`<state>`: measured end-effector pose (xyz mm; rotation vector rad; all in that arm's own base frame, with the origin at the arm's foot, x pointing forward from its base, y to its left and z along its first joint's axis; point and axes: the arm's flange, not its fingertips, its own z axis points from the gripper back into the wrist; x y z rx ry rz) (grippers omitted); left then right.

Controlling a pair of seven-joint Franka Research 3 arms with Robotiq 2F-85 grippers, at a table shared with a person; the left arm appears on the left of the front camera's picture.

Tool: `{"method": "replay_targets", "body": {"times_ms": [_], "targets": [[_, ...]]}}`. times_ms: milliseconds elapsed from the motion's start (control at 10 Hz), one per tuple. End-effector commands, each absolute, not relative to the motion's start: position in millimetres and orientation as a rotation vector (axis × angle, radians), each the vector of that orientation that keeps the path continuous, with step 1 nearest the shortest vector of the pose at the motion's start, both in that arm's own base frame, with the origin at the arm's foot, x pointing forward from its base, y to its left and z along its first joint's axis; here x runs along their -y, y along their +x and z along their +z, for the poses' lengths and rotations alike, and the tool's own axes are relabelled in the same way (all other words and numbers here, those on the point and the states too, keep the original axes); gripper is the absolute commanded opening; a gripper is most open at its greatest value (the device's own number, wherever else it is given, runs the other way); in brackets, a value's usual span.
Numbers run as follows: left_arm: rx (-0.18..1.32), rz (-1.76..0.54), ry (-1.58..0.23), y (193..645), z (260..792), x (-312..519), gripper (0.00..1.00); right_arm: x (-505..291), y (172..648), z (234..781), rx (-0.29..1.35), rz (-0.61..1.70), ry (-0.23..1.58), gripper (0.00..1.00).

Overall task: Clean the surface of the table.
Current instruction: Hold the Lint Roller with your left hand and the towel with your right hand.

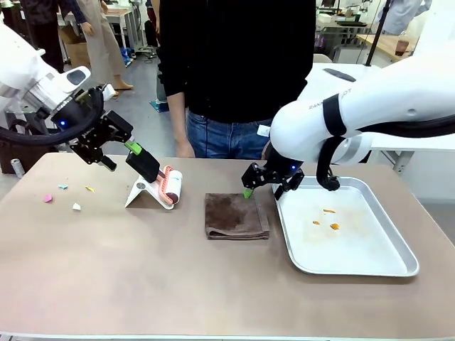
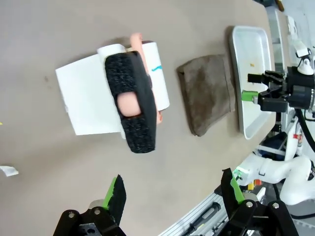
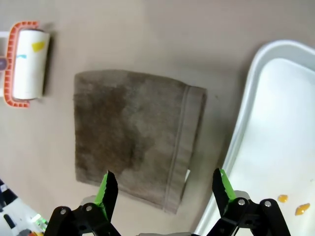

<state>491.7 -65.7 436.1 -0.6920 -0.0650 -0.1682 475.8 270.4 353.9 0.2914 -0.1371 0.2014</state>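
Front camera, on the robot's side, looks across the table (image 1: 142,284) past the brown cloth (image 1: 237,216) to a person (image 1: 234,64) behind it. Left wrist camera looks down on the lint roller (image 2: 135,98) beside the cloth; right wrist camera hangs close above the cloth. All three share the cloth.

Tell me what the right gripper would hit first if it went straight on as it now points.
Most likely the folded brown cloth, near its hemmed edge; one of the fingers could land by the silver metal tray's rim.
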Motion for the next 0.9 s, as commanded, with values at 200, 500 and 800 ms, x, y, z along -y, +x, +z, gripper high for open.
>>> {"method": "replay_targets", "body": {"times_ms": [200,500,800], "targets": [[0.104,-0.068,-0.647,510,421,69,1.0,-305,492,345,0.076,0.172,0.26,1.0],[0.19,-0.032,-0.669,521,408,68,1.0,-323,498,346,0.06,0.168,0.215,1.0],[0.181,-0.051,-0.767,524,400,71,1.0,-327,505,342,0.046,0.134,0.147,1.0]]}}
